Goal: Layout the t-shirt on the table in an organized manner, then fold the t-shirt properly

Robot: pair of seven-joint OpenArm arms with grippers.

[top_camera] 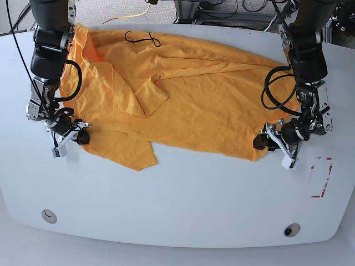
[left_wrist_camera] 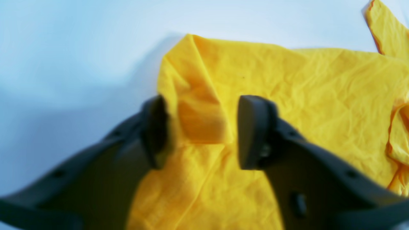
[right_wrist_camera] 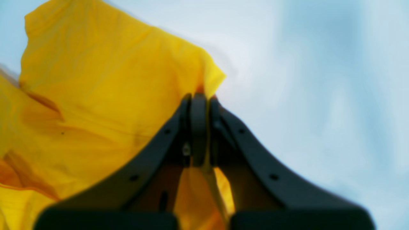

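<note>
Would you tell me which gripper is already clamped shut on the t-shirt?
The right gripper, pinching the t-shirt; the left gripper's jaws stand apart.

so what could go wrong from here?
1. The left gripper straddles a raised fold at the t-shirt corner with its jaws apart; closing could miss it or pinch extra layers.
2. The right gripper is shut on the other corner; pulling now could drag the wrinkled middle across the table.
</note>
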